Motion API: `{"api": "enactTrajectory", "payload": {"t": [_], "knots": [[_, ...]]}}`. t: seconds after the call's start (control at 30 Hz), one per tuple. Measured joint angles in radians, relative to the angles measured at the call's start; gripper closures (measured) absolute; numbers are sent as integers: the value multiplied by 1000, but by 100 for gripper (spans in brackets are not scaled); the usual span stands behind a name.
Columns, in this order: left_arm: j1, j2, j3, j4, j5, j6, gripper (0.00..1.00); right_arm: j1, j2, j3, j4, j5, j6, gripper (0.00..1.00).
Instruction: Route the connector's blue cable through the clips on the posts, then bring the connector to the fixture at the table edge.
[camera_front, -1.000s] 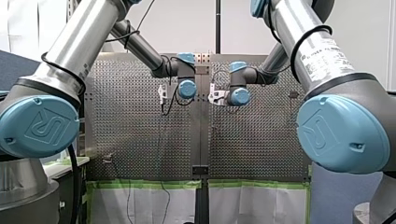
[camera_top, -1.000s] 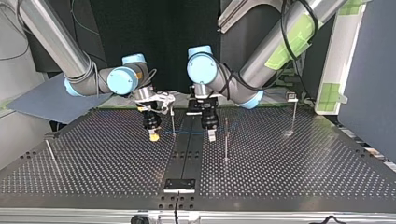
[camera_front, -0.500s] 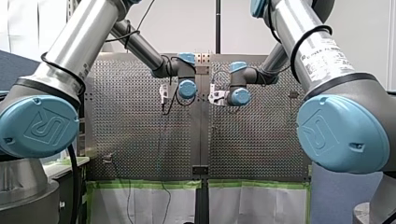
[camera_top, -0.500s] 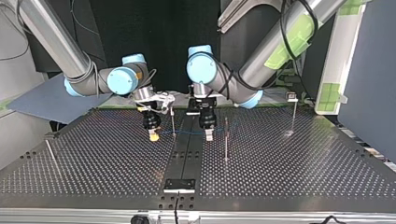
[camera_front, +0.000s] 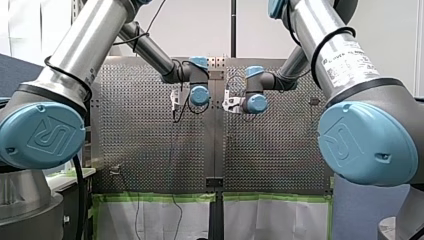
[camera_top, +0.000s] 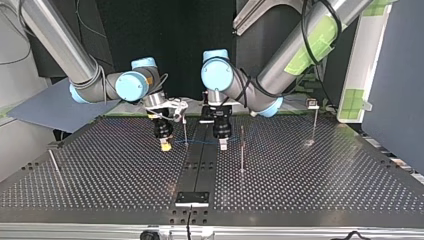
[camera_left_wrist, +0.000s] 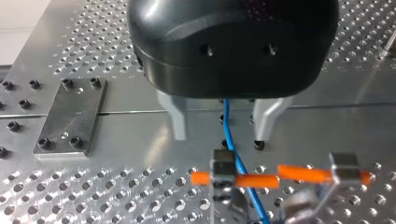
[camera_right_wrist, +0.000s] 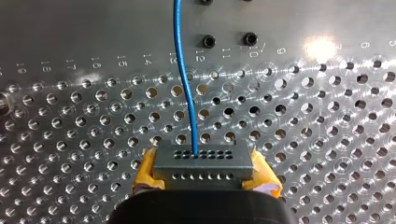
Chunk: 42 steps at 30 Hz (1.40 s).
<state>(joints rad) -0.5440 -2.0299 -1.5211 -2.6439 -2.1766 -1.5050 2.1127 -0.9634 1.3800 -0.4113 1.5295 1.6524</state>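
Cable routing, mid-table. My right gripper (camera_right_wrist: 206, 173) is clamped on the connector (camera_right_wrist: 203, 159), with its yellow pads (camera_right_wrist: 148, 171) on the connector's two short ends. The blue cable (camera_right_wrist: 185, 79) leaves the connector's face and runs straight ahead of this gripper. In the top view the cable lies level along the 9-to-3 o'clock line, reaching across to my left gripper (camera_left_wrist: 218, 136), which stands at 3 o'clock of the right one. The left gripper's metal fingers (camera_left_wrist: 175, 119) stand apart, and the cable passes between them unclamped. The relation that matters is a clip (camera_left_wrist: 222, 169) on a thin post just ahead of those fingers. The cable runs close beside the clip, but I cannot tell whether it is seated. In the top view one post (camera_top: 185, 131) rises between the two grippers, a second post (camera_top: 242, 152) stands at 4 o'clock of my left gripper, and a third post (camera_top: 315, 122) is well apart at 3 o'clock. The fixture (camera_top: 192, 198) sits at the table (camera_top: 310, 195) edge at 6 o'clock, well apart from the connector, and I judge the second post the likeliest obstacle on that path
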Motion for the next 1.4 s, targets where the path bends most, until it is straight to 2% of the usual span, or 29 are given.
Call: {"api": "enactTrajectory", "payload": {"t": [0.37,0.8,1.07,1.4], "knots": [[10,0,0,-8,54,-27,100,-2,0,0,6,0,0,100],[14,0,-3,-25,58,-36,100,-2,0,0,28,0,-1,100],[14,0,-26,-20,61,-36,100,0,-1,0,52,5,-6,100],[-3,0,-36,-22,68,-37,100,4,-1,0,86,33,-18,100]]}}
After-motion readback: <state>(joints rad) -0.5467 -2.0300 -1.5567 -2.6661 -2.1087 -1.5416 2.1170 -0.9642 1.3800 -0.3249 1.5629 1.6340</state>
